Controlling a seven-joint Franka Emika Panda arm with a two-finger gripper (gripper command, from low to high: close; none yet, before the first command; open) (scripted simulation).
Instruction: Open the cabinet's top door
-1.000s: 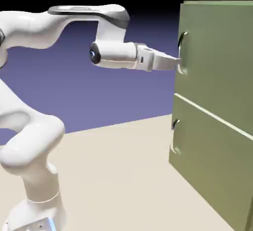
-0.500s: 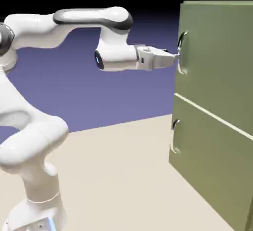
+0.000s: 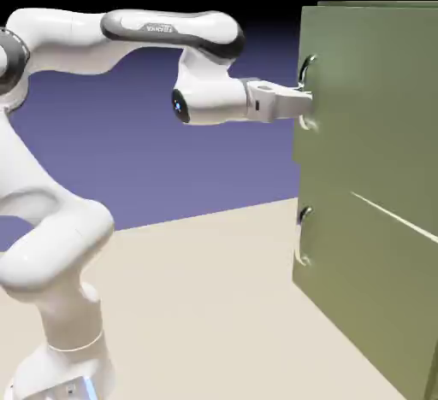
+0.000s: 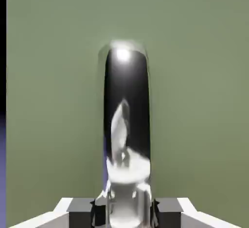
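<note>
The olive-green cabinet [image 3: 376,219] stands at the exterior view's right. Its top door [image 3: 376,91] carries a curved silver handle [image 3: 304,63] near its left edge, and that edge stands slightly out from the panel below. My gripper [image 3: 305,99] reaches level from the left and is shut on the handle's middle. In the hand view the shiny handle [image 4: 126,100] runs upright and large between my two grey fingertips [image 4: 80,210], which press on its sides, with my gripper [image 4: 125,212] at the bottom edge. Green door panel fills the space behind it.
Below the top door sits the lower door [image 3: 359,296] with its own small handle [image 3: 302,236]. The beige table [image 3: 197,304] stretches from the arm's base [image 3: 60,373] to the cabinet's foot.
My jaws have shut on the top door's handle. The hand stayed at about the same height, and the top door's left edge has come out a little to the left.
</note>
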